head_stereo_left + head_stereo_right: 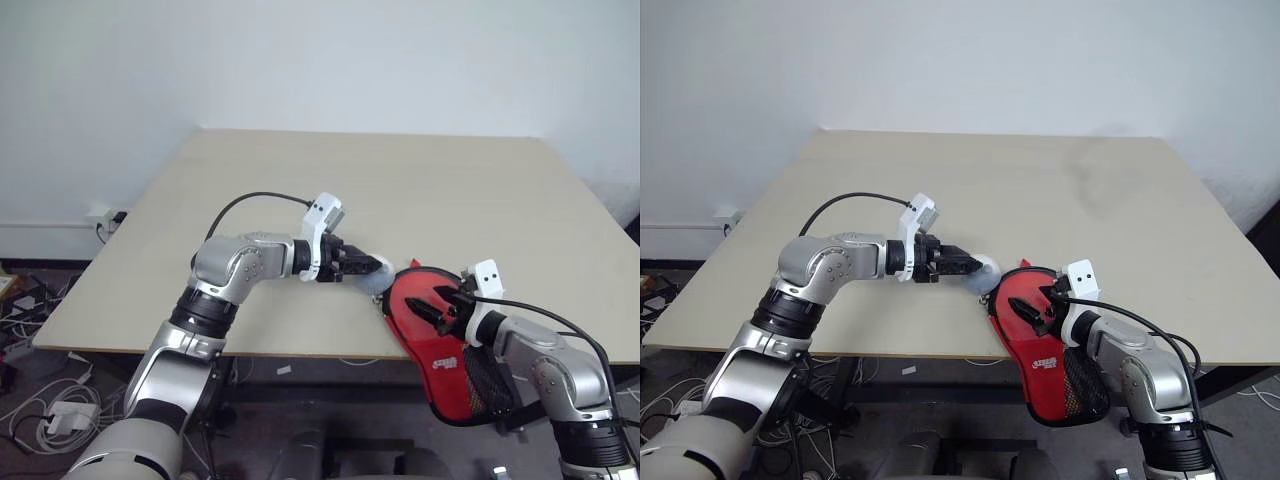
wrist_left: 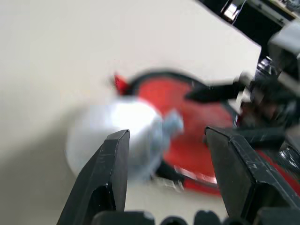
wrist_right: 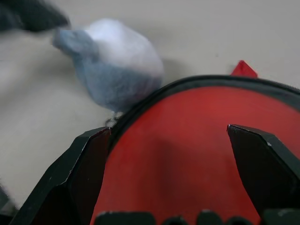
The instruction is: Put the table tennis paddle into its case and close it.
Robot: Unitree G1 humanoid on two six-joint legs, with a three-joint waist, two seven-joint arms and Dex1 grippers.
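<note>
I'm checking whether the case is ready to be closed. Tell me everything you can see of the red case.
The case is a paddle-shaped soft red fabric cover with black zipper edging, a black mesh patch and a small white logo near its narrow end. It lies flat at the table's near edge, its narrow end overhanging. A pale, whitish fluffy ball hangs at its round end, beside a small red tab. The open right gripper hovers over its red face; contact cannot be told.

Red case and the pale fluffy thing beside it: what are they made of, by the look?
Case: seemingly soft fabric, matte red, with black edging and a black mesh patch near its narrow end. Pale fluffy thing: white-grey, fuzzy outline, seemingly plush or a pompom on the zipper; too blurred to tell. Table: smooth matte beige, likely laminate.
</note>
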